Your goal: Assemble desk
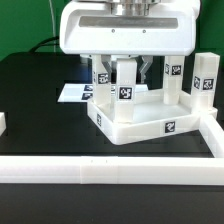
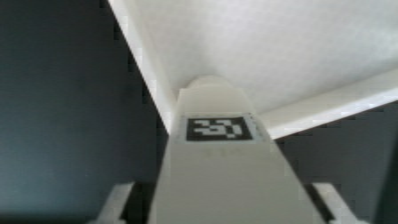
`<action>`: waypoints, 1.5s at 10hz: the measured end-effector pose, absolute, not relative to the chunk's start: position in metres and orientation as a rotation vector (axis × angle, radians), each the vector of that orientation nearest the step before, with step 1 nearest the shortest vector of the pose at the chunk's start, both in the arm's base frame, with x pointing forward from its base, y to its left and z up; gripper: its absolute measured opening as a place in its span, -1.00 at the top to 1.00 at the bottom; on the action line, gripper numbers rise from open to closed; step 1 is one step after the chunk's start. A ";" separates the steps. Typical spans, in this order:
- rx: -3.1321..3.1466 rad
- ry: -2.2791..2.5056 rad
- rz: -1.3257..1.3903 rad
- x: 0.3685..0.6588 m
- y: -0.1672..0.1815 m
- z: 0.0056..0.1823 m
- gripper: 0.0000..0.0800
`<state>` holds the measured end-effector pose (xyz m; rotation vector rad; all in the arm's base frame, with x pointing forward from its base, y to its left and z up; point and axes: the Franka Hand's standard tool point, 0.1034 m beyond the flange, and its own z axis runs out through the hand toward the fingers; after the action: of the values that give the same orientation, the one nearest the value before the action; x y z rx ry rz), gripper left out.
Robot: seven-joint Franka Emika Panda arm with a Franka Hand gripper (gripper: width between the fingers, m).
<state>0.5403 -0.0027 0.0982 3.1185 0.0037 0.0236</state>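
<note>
Claw over desktop tray
I see my claw closed on a tagged white leg, held upright at the tray's corner

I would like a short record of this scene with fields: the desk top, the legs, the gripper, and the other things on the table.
desk top: white tray-like desk top, lying against the border bars
held leg: white tagged leg upright between the fingers, over the top
other legs: standing legs at the exterior view's right, one left of the held leg
gripper: gripper shut on the leg
other: marker board flat on the black table
</note>
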 end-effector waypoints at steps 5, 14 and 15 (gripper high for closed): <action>3.074 -0.574 0.029 0.540 -0.002 0.098 0.27; 2.743 -1.590 0.049 0.542 -0.001 0.096 0.27; 2.663 -1.746 0.049 0.543 -0.001 0.096 0.27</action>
<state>0.5426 -0.0014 0.0960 2.6632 -1.7460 0.0486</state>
